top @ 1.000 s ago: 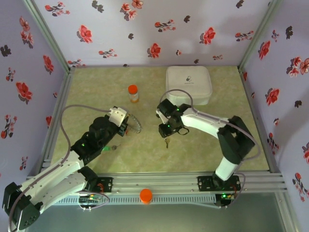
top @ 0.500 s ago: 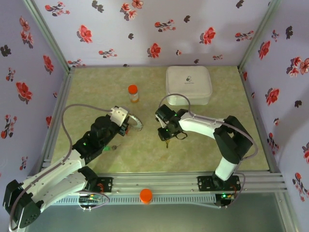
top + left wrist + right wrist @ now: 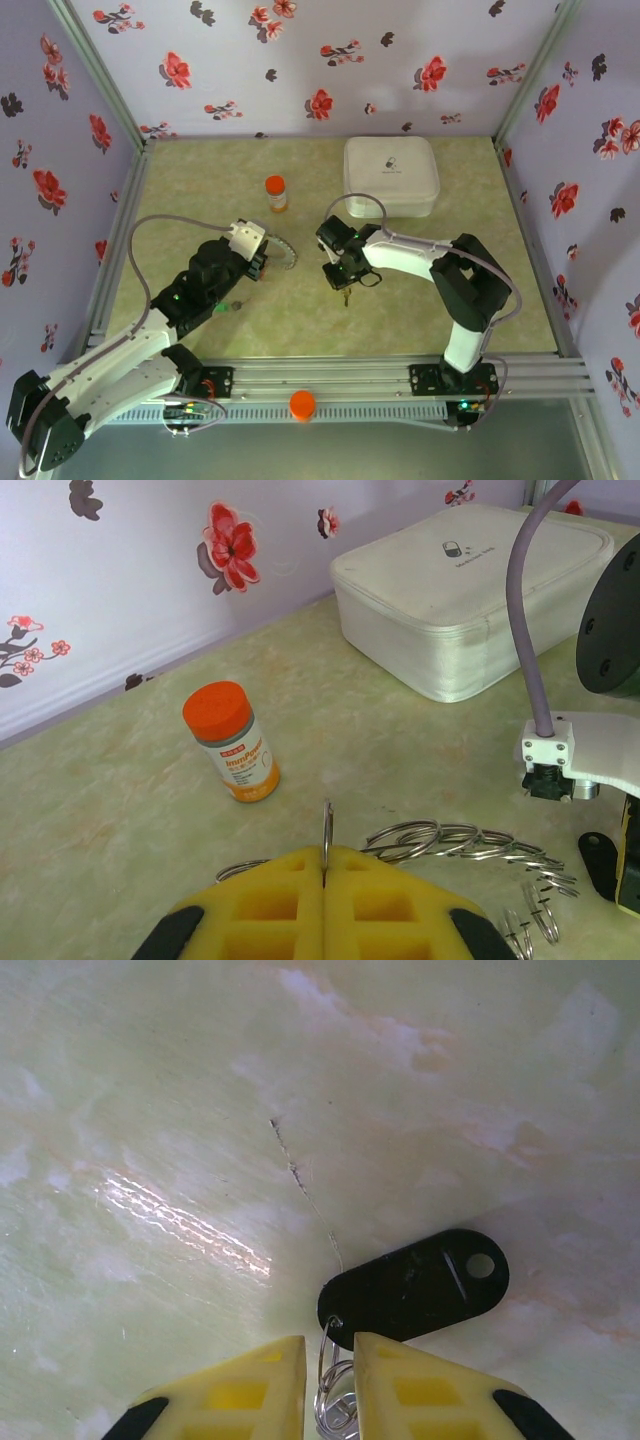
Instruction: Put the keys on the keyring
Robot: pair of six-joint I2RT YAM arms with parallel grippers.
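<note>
Closing tracked: right gripper narrowed around black key wire loop, mid-tabletop, grip possibly not yet made | left gripper kept clamped on keyring | lift judged next

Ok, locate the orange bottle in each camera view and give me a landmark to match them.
Top external: the orange bottle stands upper left of centre, left of the white case.
Left wrist: it stands left of centre, beyond the left gripper, the white case at upper right.
Right wrist: this camera faces the table at the black key tag.
Shared landmark: the white case.
</note>
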